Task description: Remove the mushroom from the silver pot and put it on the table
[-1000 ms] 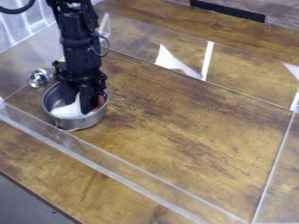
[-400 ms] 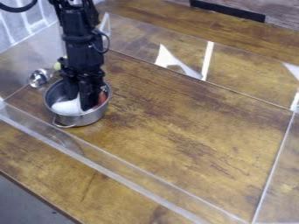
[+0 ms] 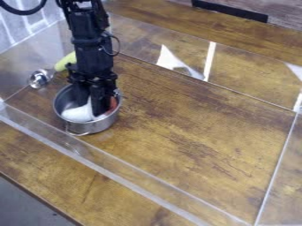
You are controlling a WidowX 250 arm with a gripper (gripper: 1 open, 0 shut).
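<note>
The silver pot [image 3: 69,125] stands on the table [image 3: 200,124] at the left, close to the front acrylic wall. Inside it lies the mushroom [image 3: 78,113], its white stem showing at the left of the pot; the cap is mostly hidden behind the fingers. My black gripper [image 3: 94,101] points almost straight down into the pot, its fingers closed around the mushroom low inside the rim. The arm rises from there to the top edge of the view.
A utensil with a yellow-green handle [image 3: 64,61] and a small rounded metal head lies just behind and left of the pot. Low clear acrylic walls [image 3: 130,173] edge the tabletop at the front, left and right. Bare wood stretches to the right.
The gripper has shifted a little to the right and toward the front, and the pot has slid with it. The utensil's yellow-green handle behind the arm has come into sight.
</note>
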